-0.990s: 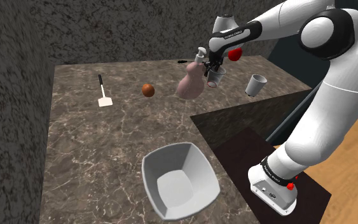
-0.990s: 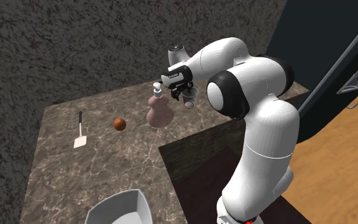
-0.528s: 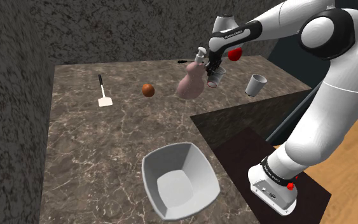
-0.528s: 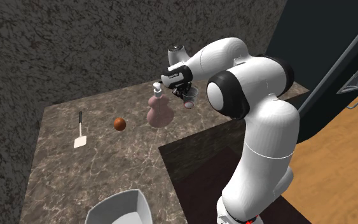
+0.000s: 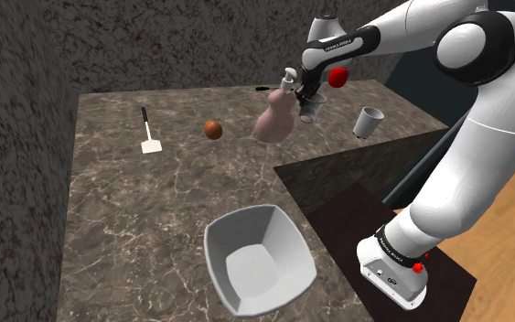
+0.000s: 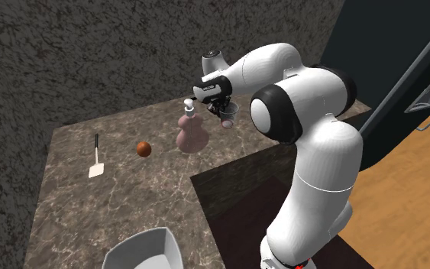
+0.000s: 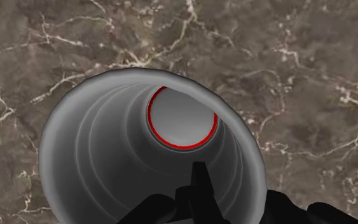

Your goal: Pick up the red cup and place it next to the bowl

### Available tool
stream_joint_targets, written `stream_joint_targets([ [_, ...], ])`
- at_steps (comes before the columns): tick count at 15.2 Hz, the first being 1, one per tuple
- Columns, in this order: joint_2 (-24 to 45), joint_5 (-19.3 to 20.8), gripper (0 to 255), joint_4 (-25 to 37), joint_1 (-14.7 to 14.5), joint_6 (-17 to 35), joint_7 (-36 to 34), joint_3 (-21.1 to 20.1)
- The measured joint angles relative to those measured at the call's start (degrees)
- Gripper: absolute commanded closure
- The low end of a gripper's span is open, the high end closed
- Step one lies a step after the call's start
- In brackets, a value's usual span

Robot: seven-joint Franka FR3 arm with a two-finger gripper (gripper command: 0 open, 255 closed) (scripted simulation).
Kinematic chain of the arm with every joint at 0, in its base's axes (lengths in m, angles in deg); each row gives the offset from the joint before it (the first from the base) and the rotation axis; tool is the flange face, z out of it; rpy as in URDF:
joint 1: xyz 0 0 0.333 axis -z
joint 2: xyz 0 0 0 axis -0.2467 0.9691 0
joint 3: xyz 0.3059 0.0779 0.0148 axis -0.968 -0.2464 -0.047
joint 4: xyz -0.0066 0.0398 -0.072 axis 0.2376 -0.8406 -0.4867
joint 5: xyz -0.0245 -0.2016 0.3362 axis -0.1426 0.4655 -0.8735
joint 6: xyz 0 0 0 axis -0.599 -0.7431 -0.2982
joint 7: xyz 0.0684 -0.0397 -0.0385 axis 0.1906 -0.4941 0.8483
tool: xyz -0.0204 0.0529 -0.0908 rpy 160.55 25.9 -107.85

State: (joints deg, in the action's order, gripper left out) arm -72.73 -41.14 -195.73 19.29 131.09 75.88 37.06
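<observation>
And there was the gripper [image 5: 306, 99], up over the far side of the marble counter [image 5: 136, 210], jaws pinched nearly closed on the wall of the cup [image 5: 311, 112], with one black finger [image 7: 199, 184] dipping inside the rim in the wrist view. The cup hung upright with its mouth up, and it looked to be clear of the stone, just beside the pink pump bottle [image 5: 276, 119]. Odd one, this cup: its walls were drawn plain grey, and the only red on it was a thin ring round the floor, seen looking straight down its stepped inside. Now, the thing that mattered was the bowl [image 5: 246, 229], a white square-sided dish sitting well apart from the claw, toward the shoulder view's lower left and nearer the stand. The second exterior view agreed: the gripper [image 6: 224, 112] was high by the bottle [image 6: 190, 134], and the bowl's rim [image 6: 129, 243] was down at the bottom edge. So the carry, I'd judge, had to come back across open counter toward the stand, with the cup kept vertical and set down on bare marble alongside the bowl. A second grey cup [image 5: 368, 121] stood off to the shoulder view's right, near the counter's edge and out of the way of that path.
</observation>
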Motion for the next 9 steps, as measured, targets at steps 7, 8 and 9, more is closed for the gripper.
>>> stream_joint_targets([
  [7,-2.3,-0.2,255,2.4,-0.1,-4.7,0.7,0.0],
  [8,-2.4,-0.2,255,3.1,-0.2,-5.4,0.8,-0.1],
  [9,-2.6,-0.3,255,3.6,-0.2,-6.1,0.9,-0.1],
])
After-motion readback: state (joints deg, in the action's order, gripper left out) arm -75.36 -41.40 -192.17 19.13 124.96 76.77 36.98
